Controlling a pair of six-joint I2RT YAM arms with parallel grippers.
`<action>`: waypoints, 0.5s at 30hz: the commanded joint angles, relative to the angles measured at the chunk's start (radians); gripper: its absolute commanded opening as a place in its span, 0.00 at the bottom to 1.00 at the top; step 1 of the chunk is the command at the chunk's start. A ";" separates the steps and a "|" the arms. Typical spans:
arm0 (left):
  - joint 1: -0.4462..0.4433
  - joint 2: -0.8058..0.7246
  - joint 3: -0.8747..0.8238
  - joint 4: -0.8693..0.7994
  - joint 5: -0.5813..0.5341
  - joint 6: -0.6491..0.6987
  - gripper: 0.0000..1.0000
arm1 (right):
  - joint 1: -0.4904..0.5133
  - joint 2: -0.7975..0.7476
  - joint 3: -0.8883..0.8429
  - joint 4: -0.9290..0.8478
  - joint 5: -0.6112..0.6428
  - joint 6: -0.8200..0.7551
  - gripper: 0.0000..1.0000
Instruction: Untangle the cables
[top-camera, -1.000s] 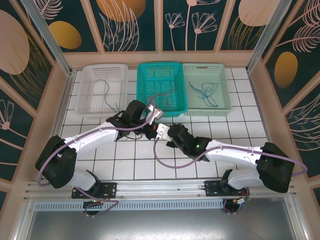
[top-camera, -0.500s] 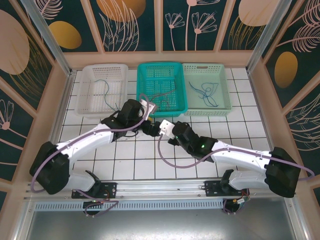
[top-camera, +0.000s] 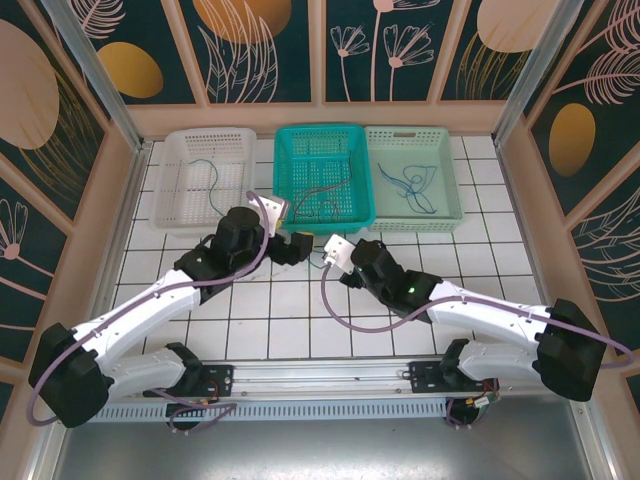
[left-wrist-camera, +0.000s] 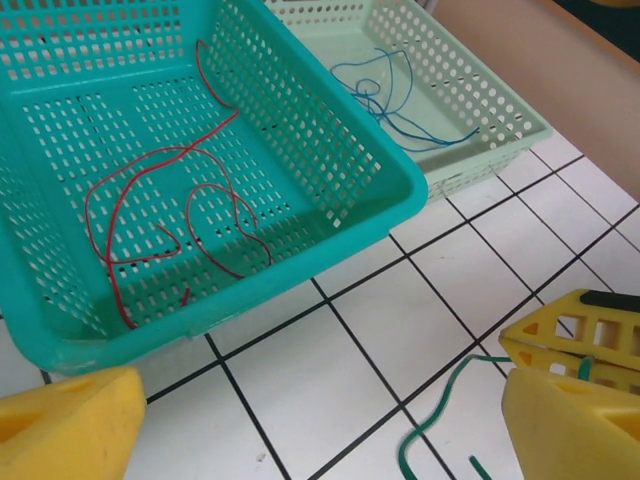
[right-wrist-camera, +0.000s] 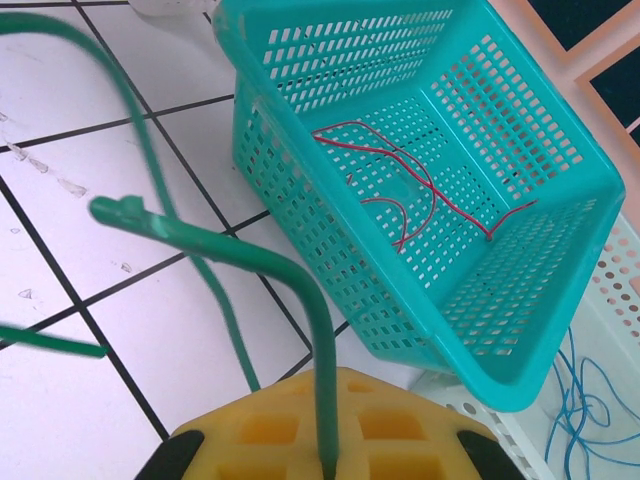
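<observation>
Red cables (left-wrist-camera: 150, 200) are seen in the teal basket (left-wrist-camera: 330, 170), blue cables (left-wrist-camera: 390, 90) in the pale green basket (left-wrist-camera: 500, 110); a green cable (left-wrist-camera: 430, 408) is held above the tiles (left-wrist-camera: 400, 310) between the right gripper's closed fingers.

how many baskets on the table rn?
3, side by side along the table's far edge: white basket on the left, teal basket in the middle, pale green basket on the right. Nothing suggests a hidden one.

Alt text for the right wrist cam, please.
A green cable rises from between the yellow fingers and arcs left over a white tiled table. Behind it sits a teal basket holding red cables, with blue cables in a pale basket at the lower right.
</observation>
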 joint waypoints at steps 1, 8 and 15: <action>0.004 0.038 -0.014 0.057 0.066 -0.026 0.89 | -0.002 -0.006 0.016 -0.015 0.005 0.006 0.00; 0.003 0.102 -0.017 0.112 0.194 -0.150 0.79 | -0.003 0.051 0.031 0.002 0.144 -0.015 0.00; 0.002 0.091 -0.059 0.168 0.223 -0.247 0.79 | -0.003 0.134 0.049 0.035 0.257 -0.045 0.00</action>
